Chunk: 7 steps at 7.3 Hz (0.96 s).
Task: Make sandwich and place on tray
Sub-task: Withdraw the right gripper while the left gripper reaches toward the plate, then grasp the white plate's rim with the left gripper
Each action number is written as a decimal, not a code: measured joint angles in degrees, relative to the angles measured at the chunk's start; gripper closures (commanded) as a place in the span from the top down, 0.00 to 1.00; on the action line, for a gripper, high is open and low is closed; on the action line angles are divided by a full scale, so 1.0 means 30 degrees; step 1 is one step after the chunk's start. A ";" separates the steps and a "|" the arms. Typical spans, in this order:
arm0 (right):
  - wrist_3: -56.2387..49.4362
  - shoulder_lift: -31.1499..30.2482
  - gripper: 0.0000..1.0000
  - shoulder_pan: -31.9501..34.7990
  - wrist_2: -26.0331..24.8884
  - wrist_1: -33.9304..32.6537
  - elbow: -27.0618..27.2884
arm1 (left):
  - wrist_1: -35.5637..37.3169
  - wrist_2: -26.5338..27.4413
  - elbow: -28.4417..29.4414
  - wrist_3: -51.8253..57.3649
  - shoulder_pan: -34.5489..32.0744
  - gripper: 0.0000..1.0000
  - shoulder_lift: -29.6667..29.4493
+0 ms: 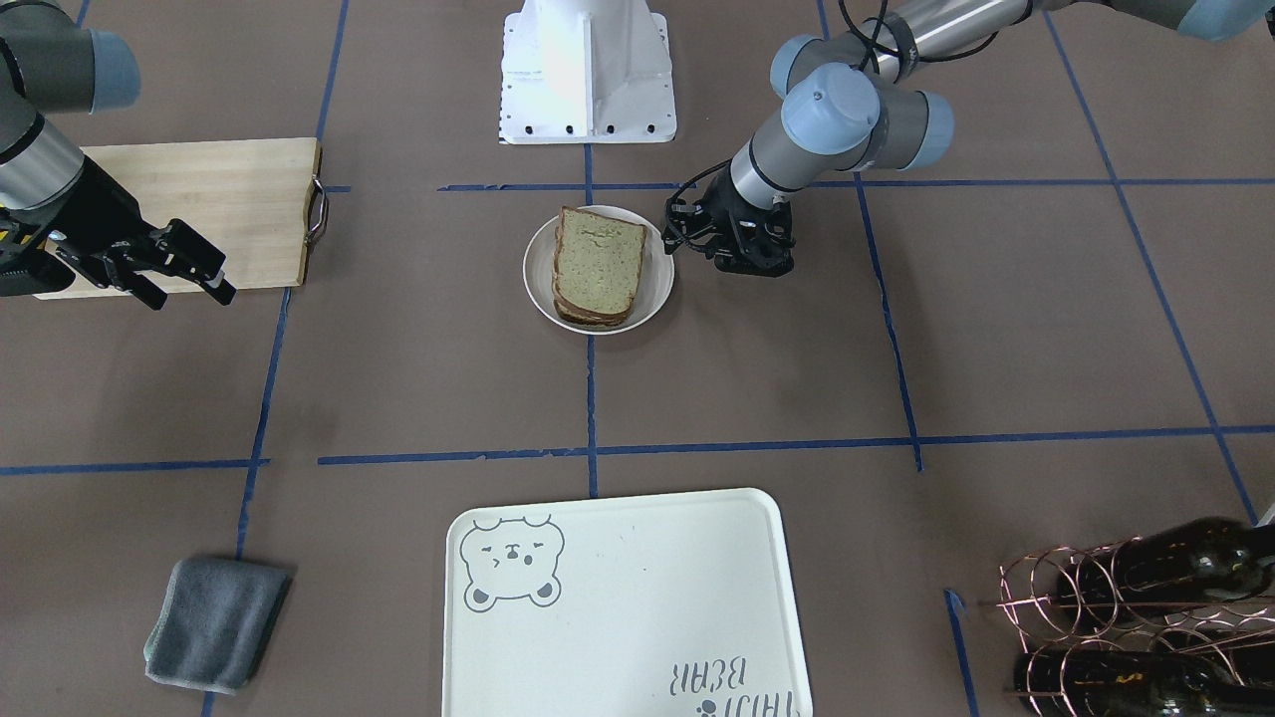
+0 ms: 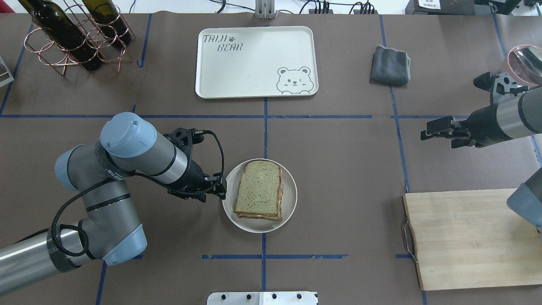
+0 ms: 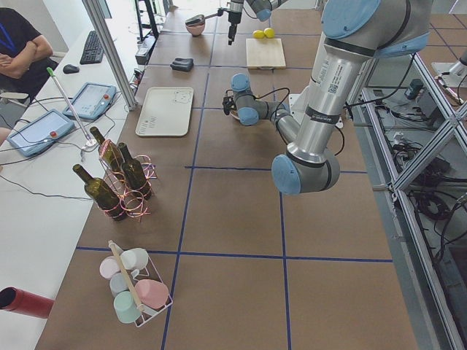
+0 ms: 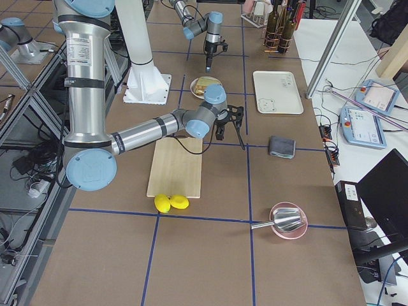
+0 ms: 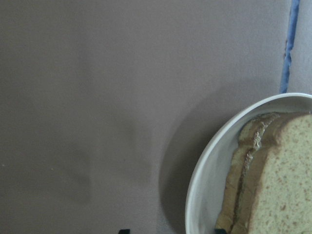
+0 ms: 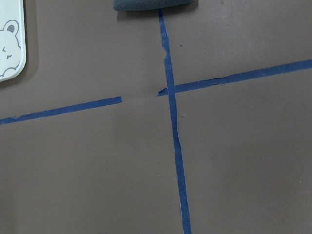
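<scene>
The sandwich (image 2: 258, 190), two greenish-tan bread slices, lies on a small round white dish (image 2: 291, 190) at the table's middle; it also shows in the front view (image 1: 596, 264). My left gripper (image 2: 217, 189) is low at the dish's left rim. In the left wrist view the left gripper (image 5: 171, 230) is open, with one fingertip outside the dish (image 5: 200, 180) and one inside by the bread (image 5: 273, 175). The cream tray (image 2: 250, 63) with the bear drawing lies at the far side with nothing on it. My right gripper (image 2: 428, 130) is open and holds nothing, far to the right above bare table.
A wooden cutting board (image 2: 470, 237) lies near right. A grey cloth (image 2: 390, 65) lies right of the tray. A copper rack with wine bottles (image 2: 76, 38) stands far left. A pink bowl (image 2: 523, 63) is at the far right edge. Two lemons (image 4: 171, 203) lie beside the board.
</scene>
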 measured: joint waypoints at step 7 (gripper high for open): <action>-0.0039 -0.0013 1.00 -0.0059 -0.0030 0.0027 0.0005 | -0.1304 0.0214 0.1613 -0.0048 0.0271 0.35 -0.0837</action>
